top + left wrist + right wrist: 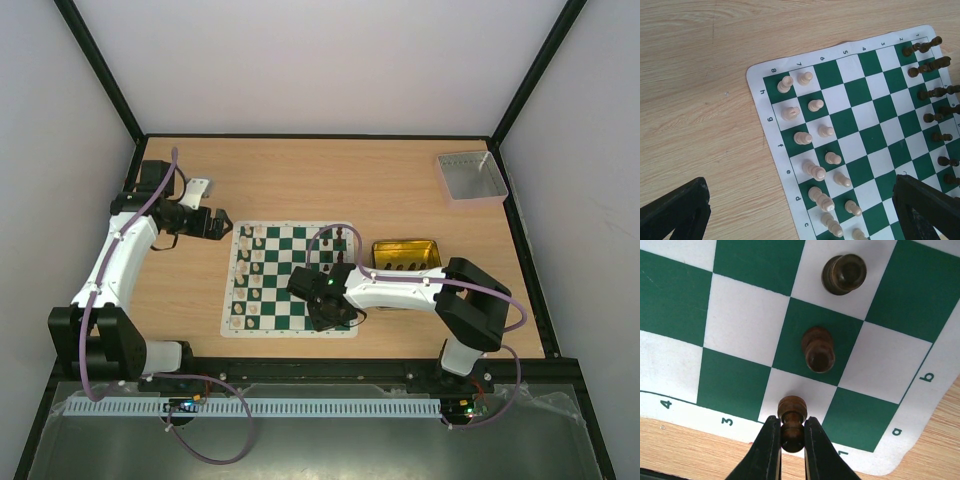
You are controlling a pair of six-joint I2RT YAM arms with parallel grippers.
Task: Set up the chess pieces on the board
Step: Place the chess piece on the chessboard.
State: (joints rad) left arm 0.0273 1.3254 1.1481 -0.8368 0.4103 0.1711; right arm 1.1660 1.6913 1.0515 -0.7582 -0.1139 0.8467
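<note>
Right claw (792,424) is pinched shut on a dark pawn (791,409), holding it upright over the white square in the second row of the a-file, at the near corner of the board (730,385). I can't tell if its base is touching down yet. Two more dark pieces (818,349) stand in a line past it on that same row, so I'd guess this one finishes that end of the pawn row. The outer-row squares beside them look bare from the wrist cam, so the back pieces for that corner are probably still to come. Further up that side, the other dark pieces (932,65) sit two deep along the edge. Across the board, the cream pieces (816,172) are lined up in two neat rows and look pretty much done, though the view cuts off the last few. Left claw (207,222) is spread wide with nothing in it, hanging over the worktop (330,180) just off the cream edge. The gold tin (405,255) beside the board still holds several dark pieces. I'd call it mostly done.
</note>
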